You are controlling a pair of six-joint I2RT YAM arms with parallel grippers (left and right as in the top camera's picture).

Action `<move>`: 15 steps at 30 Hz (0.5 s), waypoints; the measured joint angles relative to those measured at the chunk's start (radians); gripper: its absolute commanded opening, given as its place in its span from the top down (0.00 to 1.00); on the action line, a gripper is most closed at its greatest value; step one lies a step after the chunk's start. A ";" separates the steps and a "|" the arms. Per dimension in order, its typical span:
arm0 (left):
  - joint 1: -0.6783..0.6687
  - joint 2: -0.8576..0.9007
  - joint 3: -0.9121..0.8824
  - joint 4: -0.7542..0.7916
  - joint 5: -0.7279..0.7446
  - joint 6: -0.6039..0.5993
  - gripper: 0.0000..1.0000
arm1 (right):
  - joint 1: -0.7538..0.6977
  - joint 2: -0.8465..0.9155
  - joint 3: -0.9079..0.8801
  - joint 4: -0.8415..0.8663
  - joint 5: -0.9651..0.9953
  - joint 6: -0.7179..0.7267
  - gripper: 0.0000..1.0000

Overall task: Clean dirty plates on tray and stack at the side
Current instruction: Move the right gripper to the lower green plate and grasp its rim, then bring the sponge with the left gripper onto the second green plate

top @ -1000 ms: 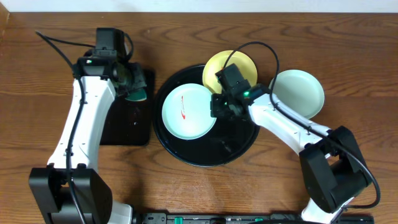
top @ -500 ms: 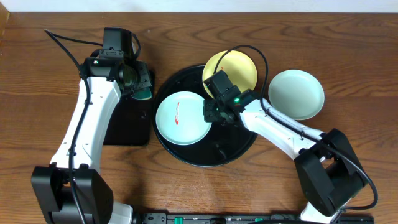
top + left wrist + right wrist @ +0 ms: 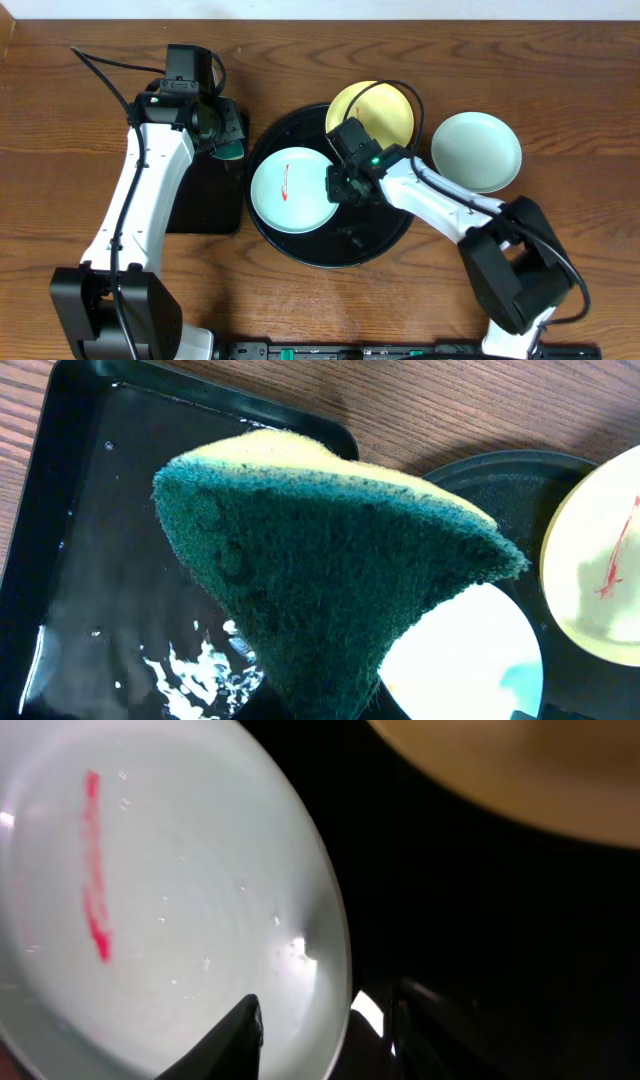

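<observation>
1. Left of the right hand [image 3: 340,186], touching or nearly touching it, a mint plate [image 3: 290,190] with a red smear [image 3: 284,180] lies flat in the round tray [image 3: 330,250]. One finger [image 3: 238,1032] sits over the plate's inner side near its rim. The other is only a dark shape outside the rim. I cannot tell whether they pinch the rim or merely straddle it.
2. Risk: if that hold is shallow or loose, the plate could skid or tip up once a sponge presses on it.
3. Risk: a yellow plate [image 3: 385,105], also smeared, sits just behind this hand and partly over the tray's far rim. The wrist or its looping cable [image 3: 400,85] could nudge it off.
4. Risk: the left hand [image 3: 215,128] is clamped on a green sponge [image 3: 330,580], held above a small tray [image 3: 90,540] that has water in it. To wipe, this hand must travel right toward the other one, and the two arms could collide over the plate. The sponge may also drip on the counter [image 3: 300,40].
5. Pose: the right arm reaches diagonally forward and left, with its wrist tipped down over the plate's edge. The left arm stretches forward, its hand turned toward the round tray.
6. A second mint plate [image 3: 477,150] rests on the counter outside the tray, to the right of the right hand. No smear is visible on it.
</observation>
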 measured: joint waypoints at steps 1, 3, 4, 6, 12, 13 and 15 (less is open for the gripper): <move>0.000 0.000 0.000 0.000 0.000 -0.003 0.92 | -0.003 0.012 0.002 -0.003 -0.011 0.001 0.68; 0.000 0.000 0.000 0.000 0.001 -0.010 0.92 | -0.015 0.039 0.010 -0.018 -0.027 0.003 0.73; 0.000 0.000 0.000 0.000 0.003 -0.014 0.92 | -0.023 0.048 0.020 -0.028 -0.039 0.005 0.75; -0.003 0.000 0.000 0.000 0.013 -0.017 0.92 | -0.032 0.057 0.040 -0.036 -0.042 0.005 0.83; -0.043 0.000 -0.029 0.005 0.021 -0.020 0.92 | -0.037 0.077 0.060 -0.048 -0.053 0.012 0.99; -0.055 0.000 -0.046 0.010 0.022 -0.020 0.92 | -0.037 0.077 0.064 -0.048 -0.056 0.012 0.99; -0.075 0.000 -0.081 0.011 0.023 -0.015 0.92 | -0.037 0.077 0.066 -0.047 -0.056 0.012 0.99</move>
